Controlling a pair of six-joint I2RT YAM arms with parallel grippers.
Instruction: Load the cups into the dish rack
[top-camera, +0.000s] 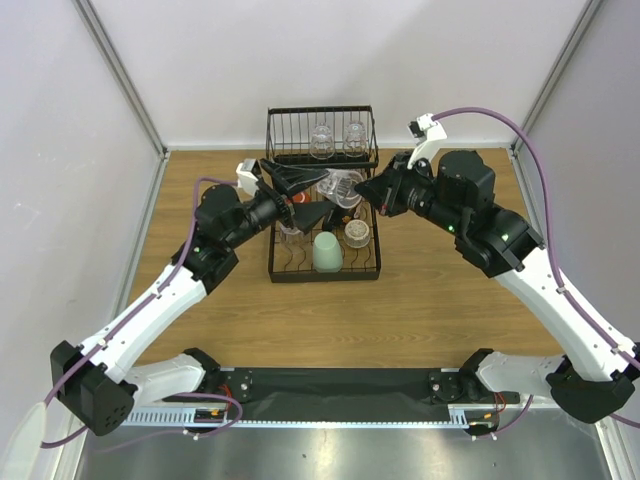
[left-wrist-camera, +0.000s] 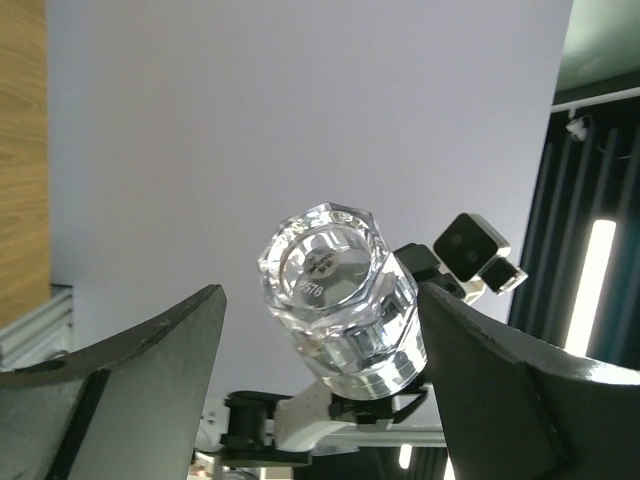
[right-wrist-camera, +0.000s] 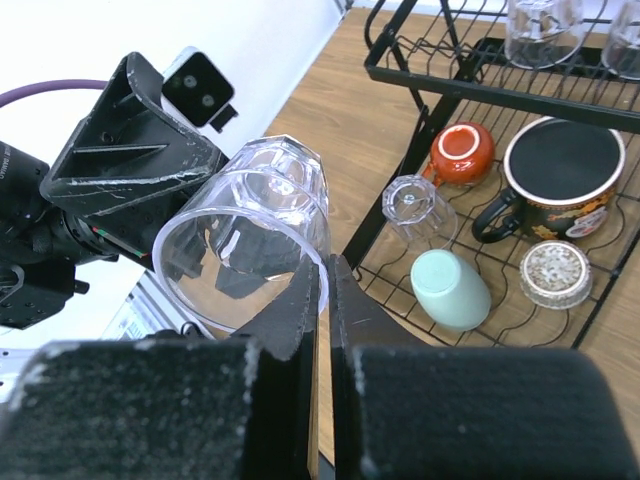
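My right gripper (right-wrist-camera: 322, 275) is clenched on the mouth rim of a clear tumbler (right-wrist-camera: 250, 225), low and centre in the right wrist view. The glass hangs on its side in the air, its mouth at my right fingers and its thick base pointing straight at my left gripper (left-wrist-camera: 320, 300). That gripper's fingers stand released and wide on either side of the base, not gripping it. So the glass's long axis runs hand to hand. The dish rack (top-camera: 325, 278) sits below, mid-frame in the top view, with a mint-green cup (right-wrist-camera: 450, 290) already in it.
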